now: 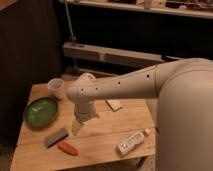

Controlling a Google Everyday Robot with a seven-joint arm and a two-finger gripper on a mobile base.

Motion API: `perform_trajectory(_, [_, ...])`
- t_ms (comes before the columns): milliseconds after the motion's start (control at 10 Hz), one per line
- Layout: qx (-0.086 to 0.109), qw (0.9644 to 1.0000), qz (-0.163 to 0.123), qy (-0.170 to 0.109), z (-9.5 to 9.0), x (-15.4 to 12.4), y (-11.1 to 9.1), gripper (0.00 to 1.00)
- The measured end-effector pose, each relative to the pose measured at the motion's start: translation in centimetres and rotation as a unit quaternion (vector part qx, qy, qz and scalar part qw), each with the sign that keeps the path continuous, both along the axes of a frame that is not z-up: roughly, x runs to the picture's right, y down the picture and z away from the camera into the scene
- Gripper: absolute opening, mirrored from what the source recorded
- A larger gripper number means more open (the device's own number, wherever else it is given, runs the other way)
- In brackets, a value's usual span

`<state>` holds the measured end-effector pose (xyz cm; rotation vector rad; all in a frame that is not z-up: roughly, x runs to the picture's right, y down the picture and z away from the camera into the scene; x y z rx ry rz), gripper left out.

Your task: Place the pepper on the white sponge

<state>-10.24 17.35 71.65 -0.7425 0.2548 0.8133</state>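
- Low above the desk [107,127], just right of the dark grey block [55,137]: the gripper [76,128]; wide open.
- Near front edge, just beside that block: the pepper [67,148], lying flat.
- Well apart from pepper, farther back right: the white sponge [114,104].

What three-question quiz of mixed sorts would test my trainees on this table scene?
1. True or false: the pepper lies apart from the white sponge.
2. Which thing lies closest to the pepper? A. green bowl B. dark grey block C. white bottle
3. Fill in: the gripper hangs over the wooden ____, near the dark grey block.
Key: 1 true; 2 B; 3 table.
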Motion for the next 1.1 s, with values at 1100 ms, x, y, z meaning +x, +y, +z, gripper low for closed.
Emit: perform_trajectory(1100, [-0.016, 0.9996, -0.024, -0.006, -0.1, -0.7, 1.4, 0.80])
